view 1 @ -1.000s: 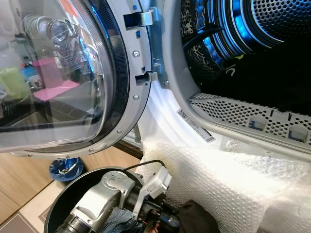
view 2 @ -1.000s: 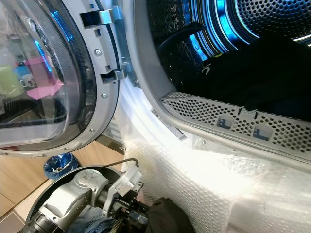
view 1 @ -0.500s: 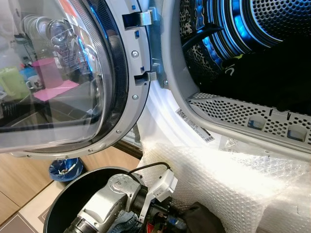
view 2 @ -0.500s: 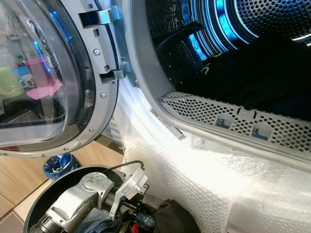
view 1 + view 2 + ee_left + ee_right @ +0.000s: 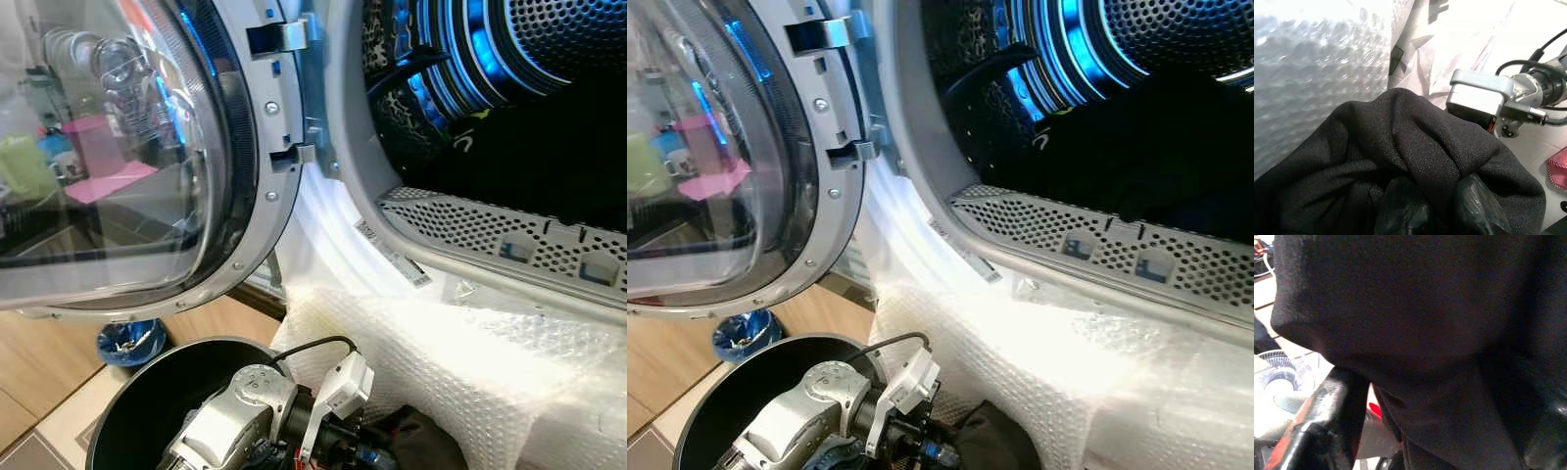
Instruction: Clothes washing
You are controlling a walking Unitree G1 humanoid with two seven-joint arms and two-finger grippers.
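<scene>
We see washer door (image 5: pixel 137 166) swung open, drum (image 5: pixel 549 59) blue-lit, bubble wrap (image 5: pixel 460 362) below. Left hand (image 5: pixel 1440 215) clamps black garment (image 5: pixel 1400 161) over black bin (image 5: pixel 147 411); wood floor (image 5: pixel 39 362). Right hand's (image 5: pixel 1327 426) grip: we cannot tell.

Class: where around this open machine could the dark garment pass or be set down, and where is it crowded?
Free: the drum opening above the perforated lip, and the bubble wrap below it. Crowded: the black bin, where the left gripper holds the dark garment.
</scene>
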